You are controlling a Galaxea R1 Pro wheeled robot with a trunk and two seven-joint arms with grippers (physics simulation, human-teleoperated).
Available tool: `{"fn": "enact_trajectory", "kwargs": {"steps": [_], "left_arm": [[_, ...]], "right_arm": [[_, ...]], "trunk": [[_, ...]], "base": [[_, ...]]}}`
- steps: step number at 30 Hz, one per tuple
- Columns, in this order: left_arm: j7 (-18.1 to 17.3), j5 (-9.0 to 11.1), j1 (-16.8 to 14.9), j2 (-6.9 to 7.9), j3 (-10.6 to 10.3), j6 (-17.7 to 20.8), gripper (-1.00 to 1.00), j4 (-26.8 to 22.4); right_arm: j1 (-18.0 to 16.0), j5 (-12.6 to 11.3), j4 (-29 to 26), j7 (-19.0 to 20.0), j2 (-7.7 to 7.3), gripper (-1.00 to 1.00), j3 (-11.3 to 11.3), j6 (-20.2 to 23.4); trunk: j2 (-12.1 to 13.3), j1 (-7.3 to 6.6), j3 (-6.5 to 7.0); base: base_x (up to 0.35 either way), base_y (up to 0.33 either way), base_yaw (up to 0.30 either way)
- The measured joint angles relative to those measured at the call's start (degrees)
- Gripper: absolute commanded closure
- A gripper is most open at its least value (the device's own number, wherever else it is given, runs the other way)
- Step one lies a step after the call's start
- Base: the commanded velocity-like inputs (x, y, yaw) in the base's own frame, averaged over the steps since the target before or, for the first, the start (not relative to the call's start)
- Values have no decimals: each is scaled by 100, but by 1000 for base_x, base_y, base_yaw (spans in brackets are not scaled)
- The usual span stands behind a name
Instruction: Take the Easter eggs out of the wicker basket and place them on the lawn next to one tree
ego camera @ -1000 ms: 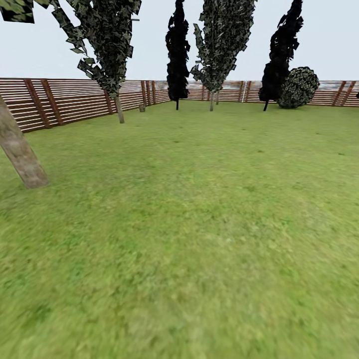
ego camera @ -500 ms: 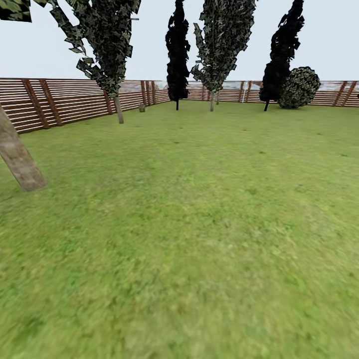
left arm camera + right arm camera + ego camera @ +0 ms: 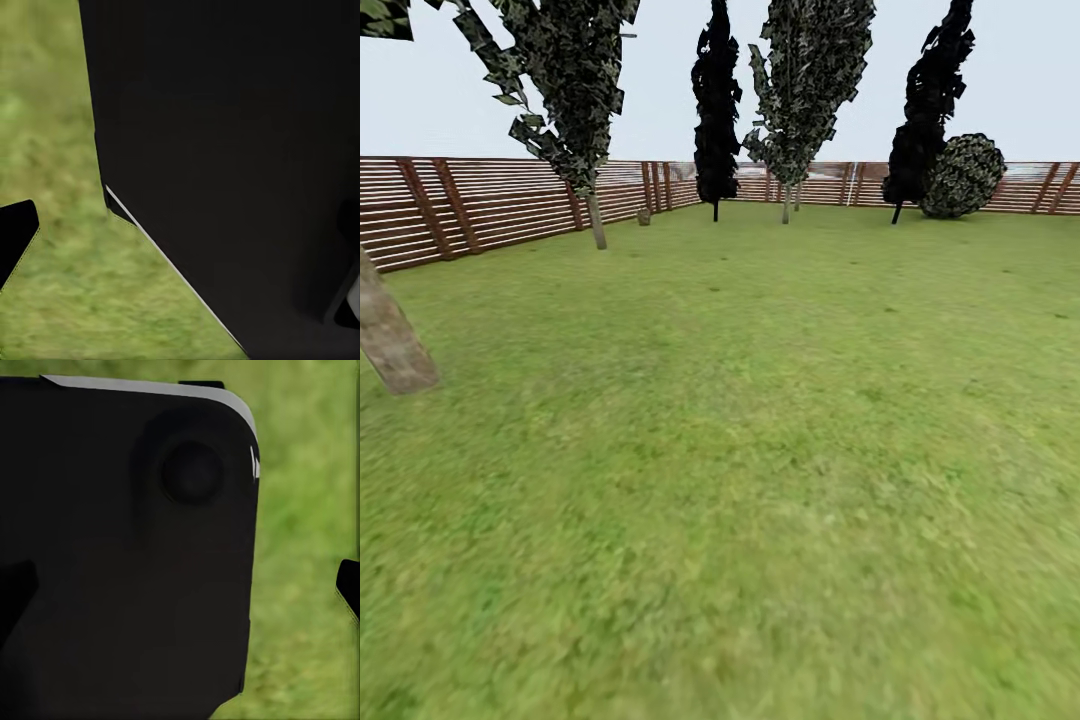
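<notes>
The lawn (image 3: pixel 760 450) spreads wide and mottled green through the garden. A thick pale trunk of a tree (image 3: pixel 388 340) leans at the near left. Two more pale-trunked trees (image 3: pixel 597 220) (image 3: pixel 785 205) stand by the fence. The Easter eggs are out of view. A small brownish object (image 3: pixel 645 215) sits far off by the fence, too small to identify. In the wrist views, my left gripper (image 3: pixel 184 262) and right gripper (image 3: pixel 184 586) hang over grass beside the robot's dark body, fingers wide apart and nothing between them.
A brown slatted fence (image 3: pixel 490 200) runs along the left and the back. Two narrow dark cypress-shaped trees (image 3: pixel 715 110) (image 3: pixel 928 110) and a round dark bush (image 3: pixel 958 176) stand at the far side. Open grass stretches ahead and to the right.
The whole head view has shifted: the near trunk has slid left and a little lower in the picture, so the camera has moved. Nothing in the garden has moved.
</notes>
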Motion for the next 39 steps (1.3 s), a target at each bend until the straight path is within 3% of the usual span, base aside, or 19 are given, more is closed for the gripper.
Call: {"fn": "enact_trajectory", "kwargs": {"steps": [39], "left_arm": [[0, 0, 0, 0, 2, 0, -100, 0]], "right_arm": [[0, -1, 0, 0, 0, -100, 0, 0]], "trunk": [[0, 0, 0]], "base": [[340, 0, 0]]}}
